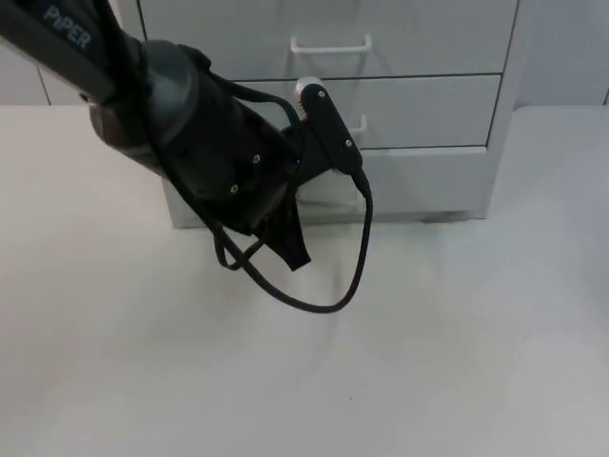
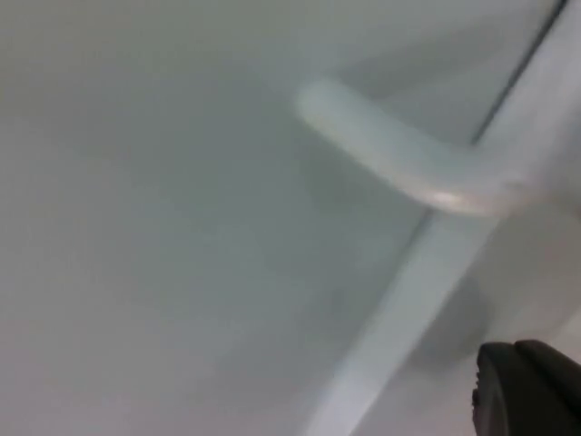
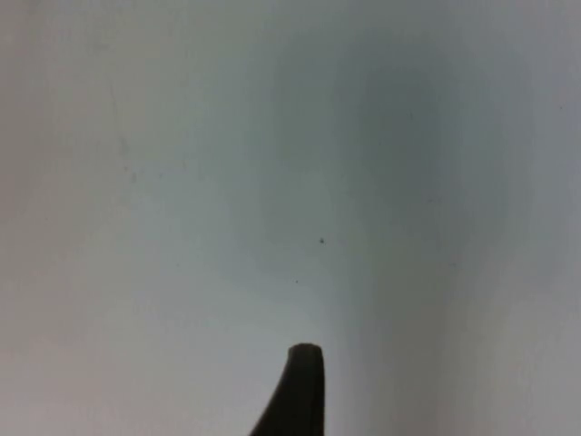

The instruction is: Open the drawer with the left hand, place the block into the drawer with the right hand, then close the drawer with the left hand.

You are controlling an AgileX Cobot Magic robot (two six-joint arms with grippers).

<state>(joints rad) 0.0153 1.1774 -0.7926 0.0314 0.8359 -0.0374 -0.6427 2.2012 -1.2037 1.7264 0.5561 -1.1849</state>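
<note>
Left gripper (image 1: 290,243) hangs at the white drawer cabinet (image 1: 419,143) front; jaws shut; drawers shut, table (image 1: 457,362) open ahead.

Lab-like test bench — bare white table top (image 1: 457,362), white drawer cabinet (image 1: 419,105), grey partition behind.

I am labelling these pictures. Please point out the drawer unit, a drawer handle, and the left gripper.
drawer unit (image 1: 428,105): top view, front of a closed drawer.
drawer handle (image 2: 399,154): left wrist view, the white bar.
left gripper (image 1: 285,238): top view, black fingers low before the drawer unit.
</note>
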